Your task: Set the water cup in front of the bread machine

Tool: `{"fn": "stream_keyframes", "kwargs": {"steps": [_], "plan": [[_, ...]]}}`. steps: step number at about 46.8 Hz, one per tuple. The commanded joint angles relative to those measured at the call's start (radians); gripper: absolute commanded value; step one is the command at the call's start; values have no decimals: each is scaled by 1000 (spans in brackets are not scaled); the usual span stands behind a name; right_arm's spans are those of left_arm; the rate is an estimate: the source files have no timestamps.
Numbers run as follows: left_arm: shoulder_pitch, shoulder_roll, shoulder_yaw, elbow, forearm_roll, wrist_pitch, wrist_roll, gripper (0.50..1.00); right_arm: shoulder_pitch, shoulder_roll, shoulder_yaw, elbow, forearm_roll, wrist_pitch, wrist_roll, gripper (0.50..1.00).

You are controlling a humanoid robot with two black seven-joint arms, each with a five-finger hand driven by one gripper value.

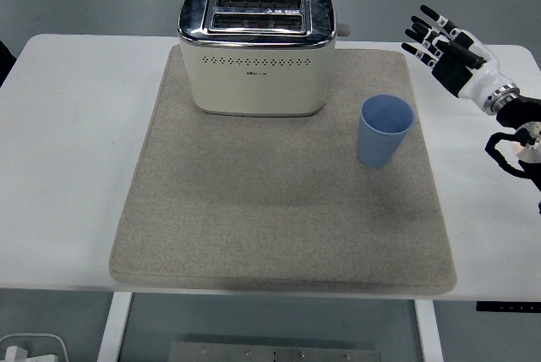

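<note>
A light blue water cup [385, 130] stands upright on the beige mat [279, 201], to the right of and slightly nearer than the cream and chrome bread machine [257, 51]. My right hand [448, 51] hovers over the table's far right, well apart from the cup, with its fingers spread and holding nothing. The left arm does not show.
The mat covers the middle of the white table [72, 159]. A dark shape, perhaps a person, shows at the left edge [5, 56]. Below the table's front edge, a white object [32, 348] lies on the floor.
</note>
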Motion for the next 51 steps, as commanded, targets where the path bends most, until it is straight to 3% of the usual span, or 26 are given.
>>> {"fn": "stream_keyframes", "kwargs": {"steps": [1,11,21,35,51], "plan": [[0,0,0,0,0,0,0,1000,0,-11,0,0,0,13,0,926],[0,0,0,0,0,0,0,1000,-2,-37,2,0,-46,65,3,926],[0,0,0,0,0,0,0,1000,-25,-73,3,3,-127,137,44,926],[0,0,0,0,0,0,0,1000,-69,-115,3,14,-220,226,121,926],[0,0,0,0,0,-1,0,1000,-123,-156,0,26,-339,265,241,926]]}}
